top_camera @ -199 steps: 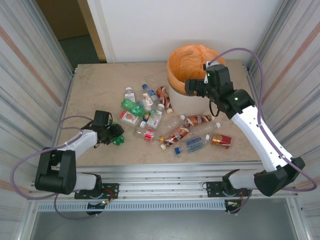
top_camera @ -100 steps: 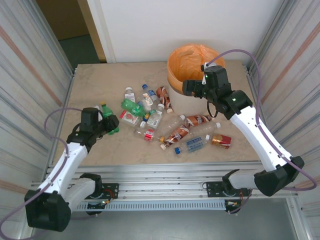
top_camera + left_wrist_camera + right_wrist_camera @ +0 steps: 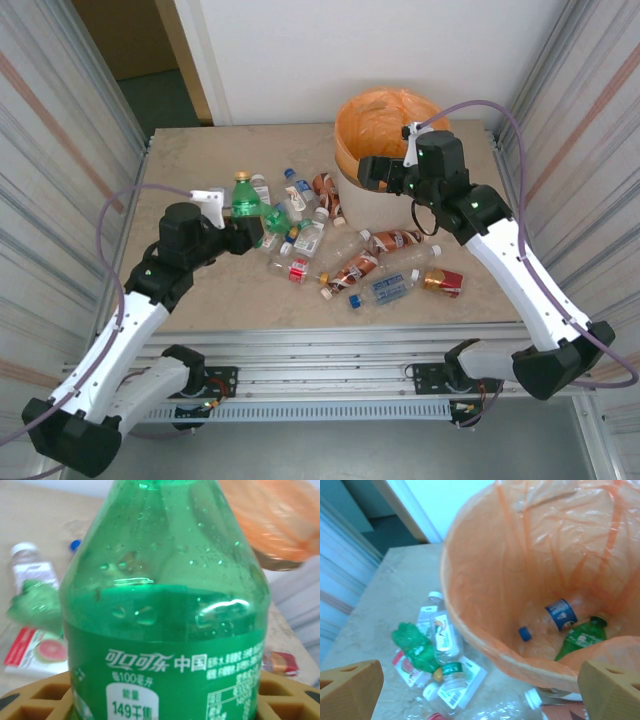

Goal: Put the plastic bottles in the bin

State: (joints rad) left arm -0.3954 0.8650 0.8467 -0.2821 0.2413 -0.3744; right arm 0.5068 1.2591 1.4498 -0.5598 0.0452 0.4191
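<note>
We've just lifted our left gripper (image 3: pixel 240 228) off the table, pinching a green bottle (image 3: pixel 244 198). The bin (image 3: pixel 347 150) is well to the right of it. The right gripper (image 3: pixel 373 172) hangs spread wide over the bin.

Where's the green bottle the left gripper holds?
Top view, left side: the green bottle is upright in the left gripper, at the bottle pile's left edge, left of the bin.

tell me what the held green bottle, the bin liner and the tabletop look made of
Green bottle: glossy translucent plastic; highlights, droplets visible through the wall. Bin liner: thin orange plastic film, crinkled, semi-sheer. Tabletop: beige and veined, maybe stone or printed laminate; cannot tell which.
</note>
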